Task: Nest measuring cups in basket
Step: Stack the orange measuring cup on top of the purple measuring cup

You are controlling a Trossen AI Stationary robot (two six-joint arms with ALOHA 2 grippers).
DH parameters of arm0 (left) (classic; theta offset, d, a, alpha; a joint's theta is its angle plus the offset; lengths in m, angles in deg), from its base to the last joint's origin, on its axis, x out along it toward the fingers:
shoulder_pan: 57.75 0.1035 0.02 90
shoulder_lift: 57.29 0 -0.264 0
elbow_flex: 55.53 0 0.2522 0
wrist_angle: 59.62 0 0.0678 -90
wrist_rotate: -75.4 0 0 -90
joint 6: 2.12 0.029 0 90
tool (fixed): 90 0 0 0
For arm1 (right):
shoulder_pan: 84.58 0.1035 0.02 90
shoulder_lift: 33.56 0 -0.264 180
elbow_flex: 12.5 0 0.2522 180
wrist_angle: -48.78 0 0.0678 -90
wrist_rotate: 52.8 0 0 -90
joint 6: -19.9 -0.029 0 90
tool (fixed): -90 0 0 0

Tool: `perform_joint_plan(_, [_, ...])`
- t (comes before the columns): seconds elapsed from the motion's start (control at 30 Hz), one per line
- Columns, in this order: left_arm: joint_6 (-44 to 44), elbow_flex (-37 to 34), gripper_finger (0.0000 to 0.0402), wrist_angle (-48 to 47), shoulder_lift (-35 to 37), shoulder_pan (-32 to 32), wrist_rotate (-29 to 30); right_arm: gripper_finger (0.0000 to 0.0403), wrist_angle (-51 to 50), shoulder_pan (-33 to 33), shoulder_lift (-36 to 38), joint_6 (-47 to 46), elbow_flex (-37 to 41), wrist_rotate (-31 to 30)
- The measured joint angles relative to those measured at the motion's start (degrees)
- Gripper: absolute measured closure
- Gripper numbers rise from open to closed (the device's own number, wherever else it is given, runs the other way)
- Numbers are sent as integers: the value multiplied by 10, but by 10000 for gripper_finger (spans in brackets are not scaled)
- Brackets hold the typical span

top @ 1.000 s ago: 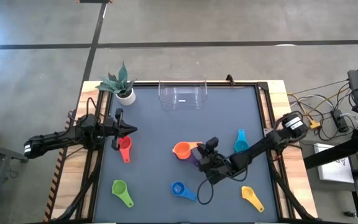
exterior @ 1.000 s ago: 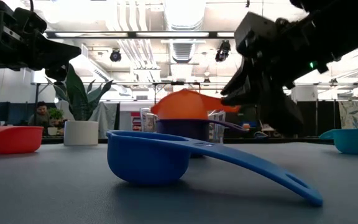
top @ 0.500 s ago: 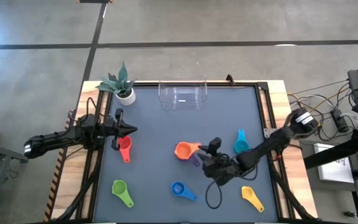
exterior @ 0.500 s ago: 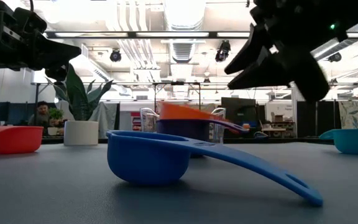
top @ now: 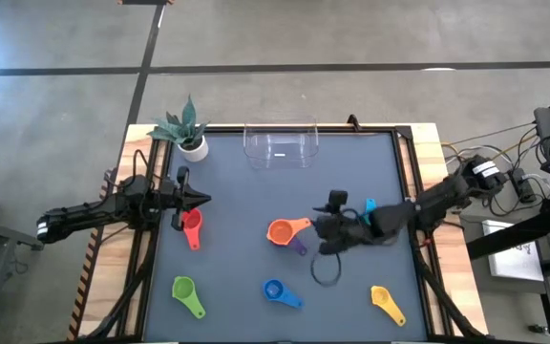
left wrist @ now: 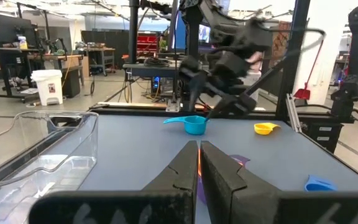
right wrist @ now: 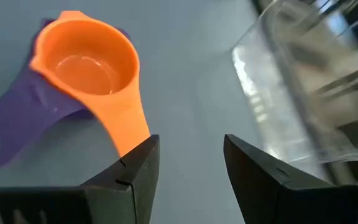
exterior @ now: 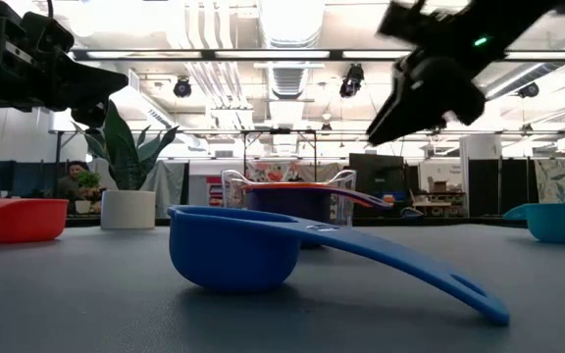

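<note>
The orange cup (top: pixel 280 230) sits nested inside the purple cup (top: pixel 298 246) at mid table; in the right wrist view the orange cup (right wrist: pixel 89 65) lies in the purple cup (right wrist: pixel 17 118). My right gripper (top: pixel 327 227) hangs open above and just right of the pair, touching nothing; in its own view the right gripper (right wrist: pixel 188 162) points past the orange handle. The clear basket (top: pixel 281 143) stands at the far edge. Red (top: pixel 192 227), green (top: pixel 186 294), blue (top: pixel 277 291), yellow (top: pixel 384 299) and teal (top: pixel 369 212) cups lie scattered. My left gripper (top: pixel 199 199) waits shut at the left.
A small white pot with a plant (top: pixel 187 134) stands at the far left corner, beside the basket. A dark cable loop (top: pixel 325 269) hangs under my right arm. The yellow cup lies closest to the near edge.
My right gripper has let go of the orange cup, opened, risen and drawn back toward the far right, rolling as it went. The orange cup, tilted above the purple cup before, has sunk level into it.
</note>
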Motion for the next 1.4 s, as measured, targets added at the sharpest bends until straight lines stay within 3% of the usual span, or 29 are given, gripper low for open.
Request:
perform_joint_plan(0.1, [0,0,400,0,0,0,0,250,-2,-55,1,3,1,53])
perform_joint_plan(0.33, [0,0,400,0,0,0,0,273,0,-123,-22,51,1,114])
perform_joint_plan(0.47, [0,0,400,0,0,0,0,274,3,-140,-39,46,1,198])
perform_joint_plan(0.73, [0,0,400,0,0,0,0,259,31,-143,-37,67,1,311])
perform_joint_plan(0.8, [0,0,400,0,0,0,0,252,35,-146,-35,67,1,290])
perform_joint_plan(0.93, [0,0,400,0,0,0,0,245,33,-151,-36,69,1,191])
perform_joint_plan(1.4, [0,0,400,0,0,0,0,243,46,-160,-89,71,-8,220])
